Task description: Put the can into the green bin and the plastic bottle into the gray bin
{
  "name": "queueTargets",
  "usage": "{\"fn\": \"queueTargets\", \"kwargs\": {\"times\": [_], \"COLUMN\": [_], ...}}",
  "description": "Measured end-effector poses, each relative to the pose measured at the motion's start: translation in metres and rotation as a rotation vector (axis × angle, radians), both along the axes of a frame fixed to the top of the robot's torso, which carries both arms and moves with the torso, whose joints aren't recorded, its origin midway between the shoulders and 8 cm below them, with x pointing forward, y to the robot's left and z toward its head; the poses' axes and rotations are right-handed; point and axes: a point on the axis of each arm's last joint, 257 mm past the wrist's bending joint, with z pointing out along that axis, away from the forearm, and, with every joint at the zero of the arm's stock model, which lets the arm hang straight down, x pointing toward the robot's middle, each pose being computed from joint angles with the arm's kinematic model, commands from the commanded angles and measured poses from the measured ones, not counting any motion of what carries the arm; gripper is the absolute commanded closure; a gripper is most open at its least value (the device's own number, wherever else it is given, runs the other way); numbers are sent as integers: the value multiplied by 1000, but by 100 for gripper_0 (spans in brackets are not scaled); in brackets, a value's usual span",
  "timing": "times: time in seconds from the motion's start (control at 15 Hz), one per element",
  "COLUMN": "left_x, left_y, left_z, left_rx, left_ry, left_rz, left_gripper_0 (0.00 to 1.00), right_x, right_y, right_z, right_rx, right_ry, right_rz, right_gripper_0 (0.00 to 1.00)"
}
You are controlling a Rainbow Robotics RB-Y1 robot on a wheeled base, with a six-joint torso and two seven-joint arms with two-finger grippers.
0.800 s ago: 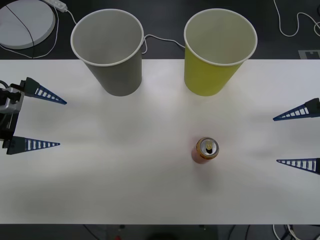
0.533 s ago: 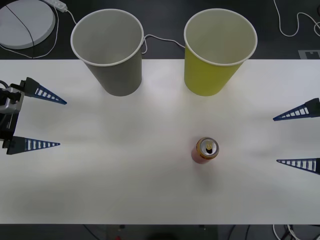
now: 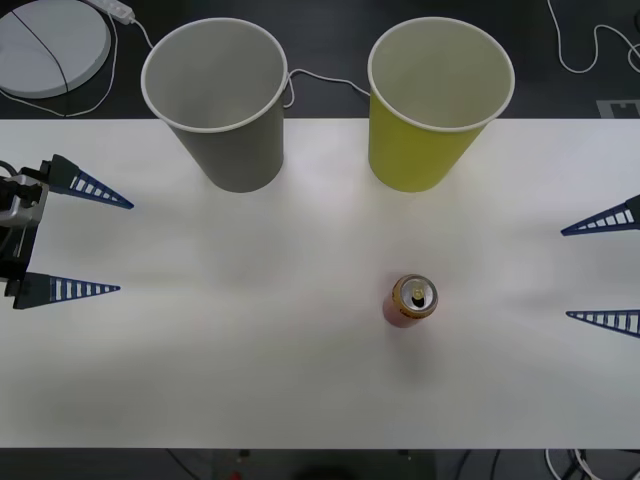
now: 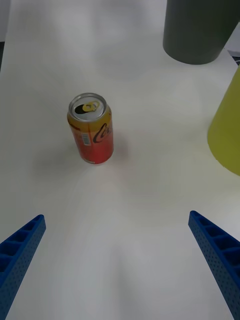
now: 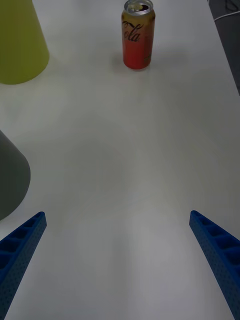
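Note:
The orange-red can [image 3: 410, 301] [image 4: 91, 129] [image 5: 137, 34] stands upright on the white table [image 3: 250, 370], right of centre. At the table's far edge stand the gray bin [image 3: 216, 100] [image 4: 197, 29] [image 5: 11, 172] on the left and the green bin [image 3: 437, 100] [image 4: 227, 130] [image 5: 20, 42] on the right, both upright. My right gripper [image 3: 600, 272] [image 4: 117, 260] is open at the right edge, level with the can and well apart from it. Over at the left edge my left gripper [image 3: 95, 245] [image 5: 117, 260] is open and holds nothing. The plastic bottle is out of view.
Behind the table lie a round white disc [image 3: 45, 45] at the far left and white cables [image 3: 590, 50] on the dark floor. Wide bare tabletop lies between both grippers and the can.
My right gripper has drawn back a little toward the right edge. The can, both bins and the left gripper have not moved.

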Motion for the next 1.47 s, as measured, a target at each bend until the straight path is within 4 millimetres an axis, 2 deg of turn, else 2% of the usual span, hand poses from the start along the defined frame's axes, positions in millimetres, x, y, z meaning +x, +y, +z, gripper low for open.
{"fn": "queueTargets", "kwargs": {"times": [0.2, 1.0, 1.47], "left_x": [0, 0, 0], "left_y": [0, 0, 0], "left_z": [0, 0, 0], "left_rx": [0, 0, 0], "left_ry": [0, 0, 0], "left_rz": [0, 0, 0], "left_gripper_0": [0, 0, 0], "right_x": [1, 8, 10], "right_y": [0, 22, 50], "right_z": [-11, -63, -88], "right_rx": [43, 257, 339], "right_ry": [4, -91, -94], "right_rz": [-10, 52, 38], "right_gripper_0": [0, 0, 0]}}
